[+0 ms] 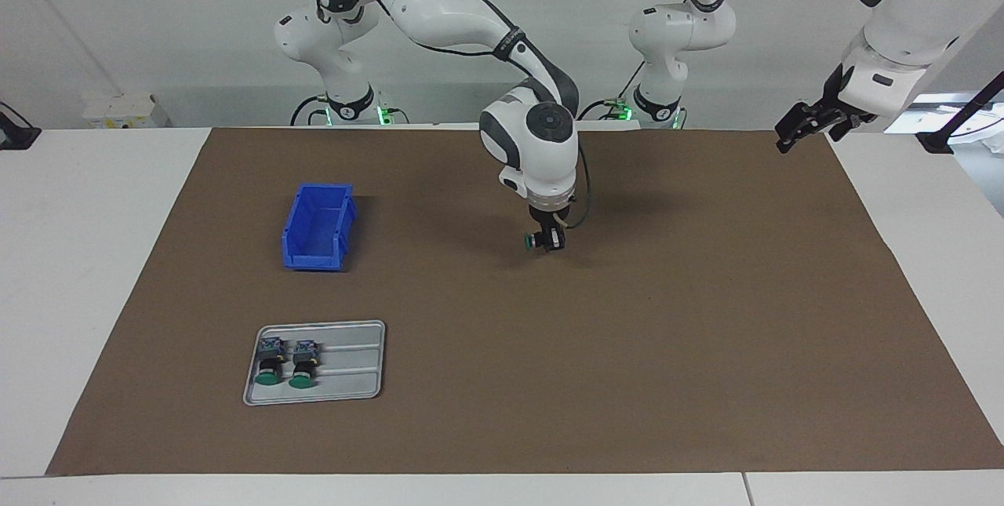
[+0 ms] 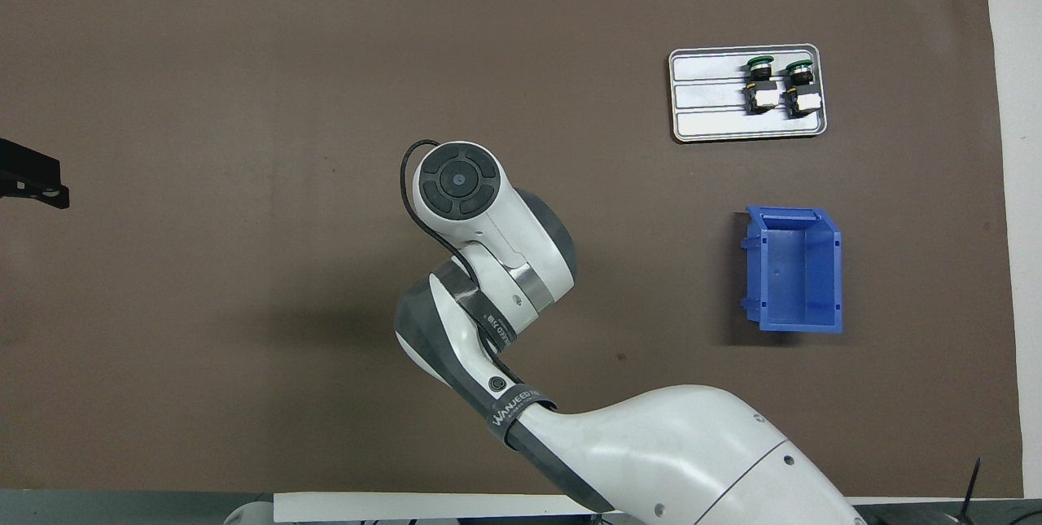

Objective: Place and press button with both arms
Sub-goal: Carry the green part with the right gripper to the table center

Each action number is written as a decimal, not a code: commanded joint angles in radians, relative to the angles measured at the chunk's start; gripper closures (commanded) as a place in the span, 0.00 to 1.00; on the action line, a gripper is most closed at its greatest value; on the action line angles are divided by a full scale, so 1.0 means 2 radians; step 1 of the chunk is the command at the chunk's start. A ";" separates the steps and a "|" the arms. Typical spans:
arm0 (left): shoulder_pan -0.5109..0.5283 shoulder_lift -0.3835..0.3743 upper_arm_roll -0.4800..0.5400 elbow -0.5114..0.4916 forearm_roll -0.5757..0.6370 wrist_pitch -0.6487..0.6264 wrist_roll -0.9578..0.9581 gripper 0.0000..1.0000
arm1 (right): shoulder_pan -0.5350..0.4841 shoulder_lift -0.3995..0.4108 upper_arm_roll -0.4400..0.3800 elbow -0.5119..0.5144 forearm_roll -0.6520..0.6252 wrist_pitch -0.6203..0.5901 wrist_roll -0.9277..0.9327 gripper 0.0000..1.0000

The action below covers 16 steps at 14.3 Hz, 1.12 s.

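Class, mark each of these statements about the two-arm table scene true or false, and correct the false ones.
1. The right hand holds a green-capped button over the brown mat. True.
2. The blue bin has a button in it. False: it is empty.
3. Two buttons lie in the metal tray. True.
4. The left hand is pressing a button. False: it waits, open, above the mat's edge, touching nothing.
5. The tray lies nearer to the robots than the bin. False: it lies farther.
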 commanded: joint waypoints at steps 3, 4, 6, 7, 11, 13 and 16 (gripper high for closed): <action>0.000 -0.017 0.000 -0.019 0.008 -0.003 0.000 0.00 | -0.002 -0.027 0.001 -0.081 0.007 0.078 0.007 0.66; 0.000 -0.018 0.000 -0.020 0.008 0.000 0.005 0.01 | -0.001 -0.027 0.001 -0.080 0.007 0.078 0.006 0.64; -0.003 -0.020 -0.001 -0.024 0.004 0.002 0.021 0.01 | -0.002 -0.027 0.001 -0.078 0.007 0.079 0.003 0.44; -0.005 -0.020 -0.001 -0.024 0.004 0.003 0.021 0.01 | 0.000 -0.027 0.001 -0.077 0.007 0.079 -0.007 0.31; -0.006 -0.020 -0.001 -0.024 -0.004 0.015 0.023 0.01 | 0.003 -0.027 0.001 -0.048 0.007 0.067 -0.061 0.01; -0.006 -0.020 -0.001 -0.026 -0.006 0.016 0.023 0.01 | -0.011 -0.057 0.001 -0.042 0.008 0.033 -0.098 0.01; -0.006 -0.021 -0.001 -0.029 -0.006 0.016 0.020 0.01 | -0.055 -0.109 0.001 -0.027 0.008 -0.050 -0.222 0.01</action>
